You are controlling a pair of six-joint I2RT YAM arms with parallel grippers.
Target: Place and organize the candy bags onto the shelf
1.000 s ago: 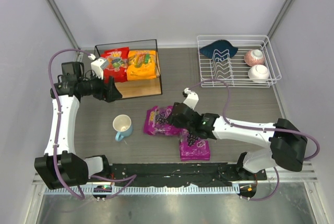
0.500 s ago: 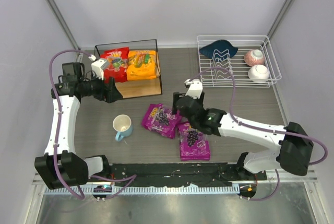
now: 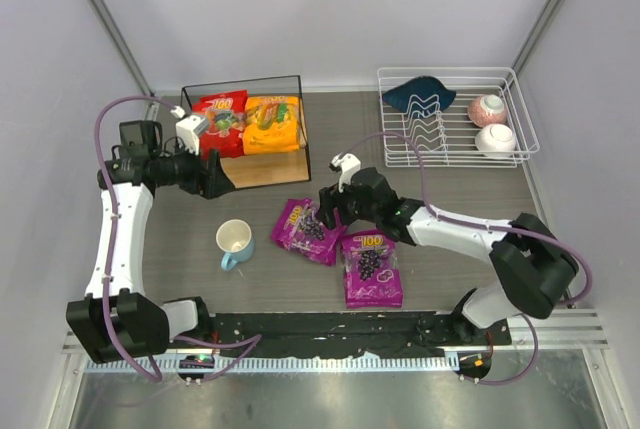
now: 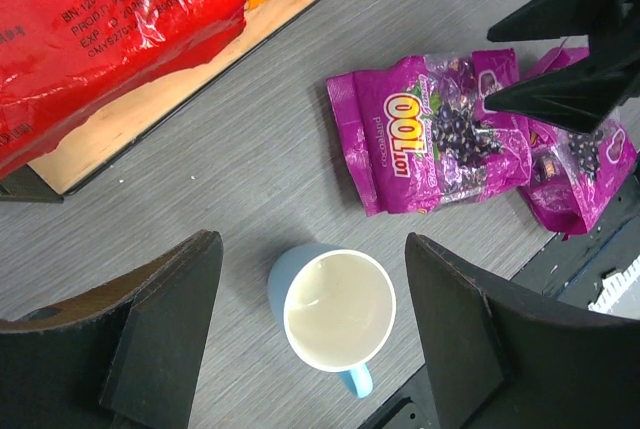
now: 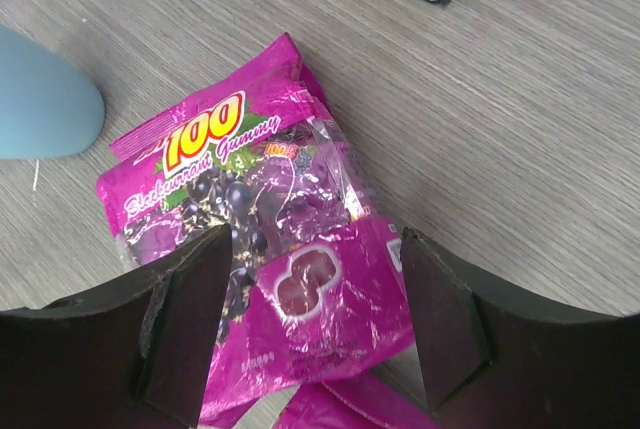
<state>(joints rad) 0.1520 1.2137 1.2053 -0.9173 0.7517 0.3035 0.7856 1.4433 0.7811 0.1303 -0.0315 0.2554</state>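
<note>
The red candy bag and the orange-yellow one lie side by side on the wooden shelf. Two purple bags lie on the table, one overlapping the other. My right gripper is open and empty, hovering over the right end of the left purple bag, with the second purple bag just below. My left gripper is open and empty in front of the shelf, above the mug. The left wrist view shows the red bag and the purple bag.
A blue mug stands left of the purple bags, also in the left wrist view. A white wire dish rack at the back right holds a dark blue item and two bowls. The shelf's right half shows bare wood in front.
My right gripper has swung back from over both purple bags to the left bag's far end. That bag shifted slightly. The left arm has not moved.
</note>
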